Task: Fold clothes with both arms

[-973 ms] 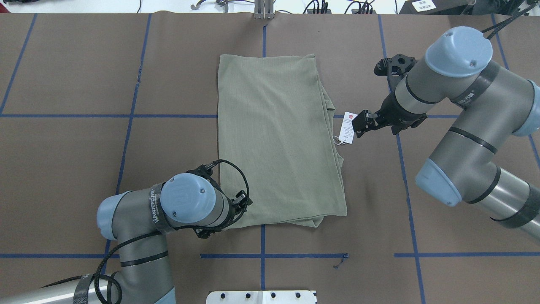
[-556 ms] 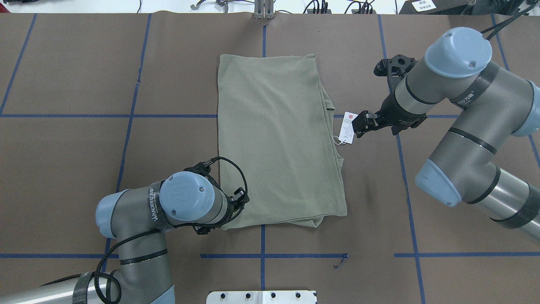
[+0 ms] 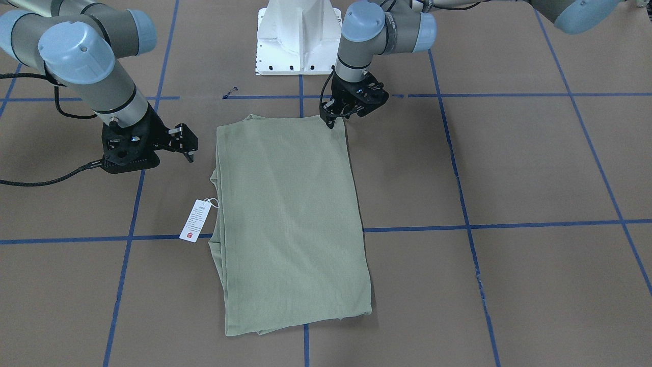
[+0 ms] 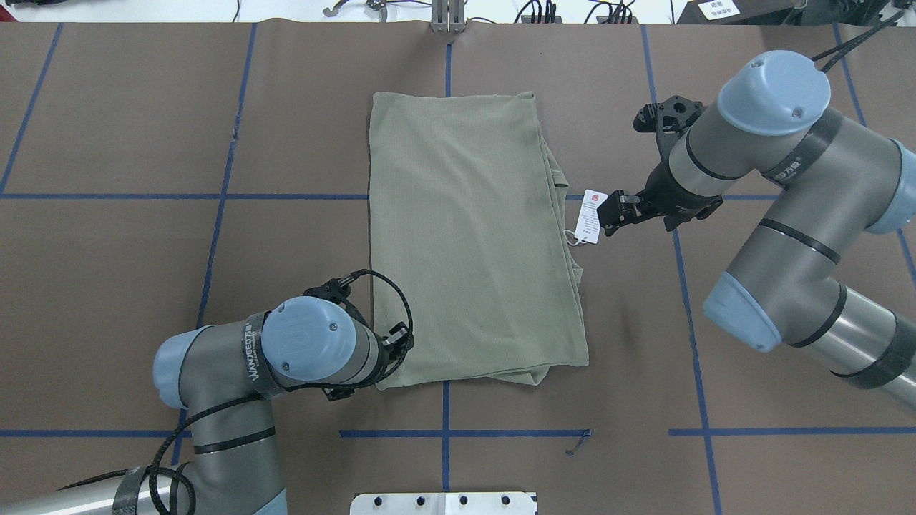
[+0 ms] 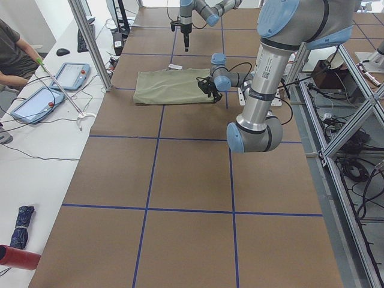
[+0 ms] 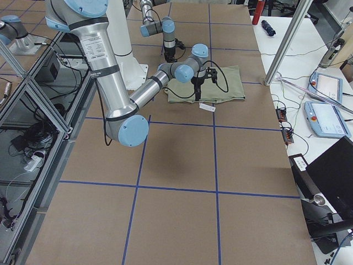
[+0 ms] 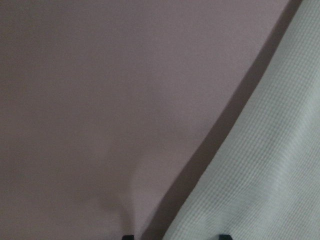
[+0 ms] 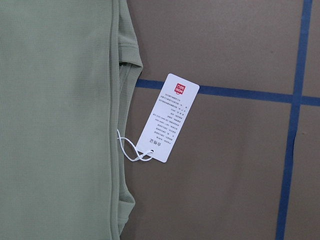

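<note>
Overhead faces front camera — both frame shirt [image 4: 465,236]

1. Hang tag [image 8: 168,118], lying on the counter beside the shirt [image 8: 55,120]: a red square mark at one end holds white characters too small to read. The rows of fine print below it are illegible.
2. Left arm [image 4: 215,372]: white capitals on a black band read roughly "WANJEED".
3. Right arm [image 4: 787,236]: a similar band with white lettering, unreadable.
4. White label [image 4: 718,8] on a dark box beyond the counter's far right corner: print illegible.

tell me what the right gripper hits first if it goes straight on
Probably the hang tag lying on the table beside the shirt; the right gripper aims down at it, though depth is unclear.
</note>
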Controlling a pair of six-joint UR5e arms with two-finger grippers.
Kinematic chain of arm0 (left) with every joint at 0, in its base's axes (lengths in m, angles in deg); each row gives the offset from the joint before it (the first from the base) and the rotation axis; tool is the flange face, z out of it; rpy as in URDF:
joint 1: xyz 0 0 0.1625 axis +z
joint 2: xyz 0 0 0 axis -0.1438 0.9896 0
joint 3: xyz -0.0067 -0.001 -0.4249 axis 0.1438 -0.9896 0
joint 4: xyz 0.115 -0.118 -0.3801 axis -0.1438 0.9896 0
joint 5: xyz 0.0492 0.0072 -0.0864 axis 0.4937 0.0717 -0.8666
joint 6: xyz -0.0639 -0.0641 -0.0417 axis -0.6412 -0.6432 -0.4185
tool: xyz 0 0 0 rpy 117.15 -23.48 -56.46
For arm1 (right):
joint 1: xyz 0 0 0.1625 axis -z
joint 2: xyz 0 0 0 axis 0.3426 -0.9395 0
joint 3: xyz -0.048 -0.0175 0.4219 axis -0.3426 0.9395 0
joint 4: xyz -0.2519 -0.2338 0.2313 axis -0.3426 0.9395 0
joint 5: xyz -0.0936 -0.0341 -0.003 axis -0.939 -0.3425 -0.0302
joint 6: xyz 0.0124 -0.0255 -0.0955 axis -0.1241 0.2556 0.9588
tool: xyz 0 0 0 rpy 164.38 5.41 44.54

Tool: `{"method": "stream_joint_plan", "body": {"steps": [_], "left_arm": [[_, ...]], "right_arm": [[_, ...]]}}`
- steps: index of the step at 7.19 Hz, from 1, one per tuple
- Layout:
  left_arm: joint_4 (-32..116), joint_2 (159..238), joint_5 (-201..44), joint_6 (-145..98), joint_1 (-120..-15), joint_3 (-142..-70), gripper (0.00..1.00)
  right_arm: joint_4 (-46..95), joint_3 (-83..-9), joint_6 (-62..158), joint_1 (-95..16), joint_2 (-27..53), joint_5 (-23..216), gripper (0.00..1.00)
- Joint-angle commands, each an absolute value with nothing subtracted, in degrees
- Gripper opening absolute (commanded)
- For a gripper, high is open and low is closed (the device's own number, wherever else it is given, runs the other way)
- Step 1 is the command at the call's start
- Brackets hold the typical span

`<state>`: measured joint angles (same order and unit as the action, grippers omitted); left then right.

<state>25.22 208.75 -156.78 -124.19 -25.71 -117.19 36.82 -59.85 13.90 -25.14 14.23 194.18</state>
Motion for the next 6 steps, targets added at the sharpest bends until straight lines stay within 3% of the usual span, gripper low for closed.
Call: {"method": "stream_joint_plan", "body": {"steps": [1,2,5,6], "left_arm": [[25.3,208.62,-156.78,-124.03,-25.58,-117.07,0.64],[25.22,208.79,-156.87,-124.11,-25.58,-117.07,0.52],[25.3,209.06,-156.78,-124.03,-25.41,-117.25,0.01],[25.3,209.15,-156.87,-124.03,-25.41,-117.68,0.0]], "right_arm": [[36.73,-59.75,13.97,-25.14,13.92,194.25,1.0],[36.73,-59.83,13.97,-25.14,13.75,194.34,1.0],[36.73,-59.92,13.97,-25.14,13.75,194.34,1.0],[36.73,-60.01,13.88,-25.14,13.75,194.25,1.0]]}}
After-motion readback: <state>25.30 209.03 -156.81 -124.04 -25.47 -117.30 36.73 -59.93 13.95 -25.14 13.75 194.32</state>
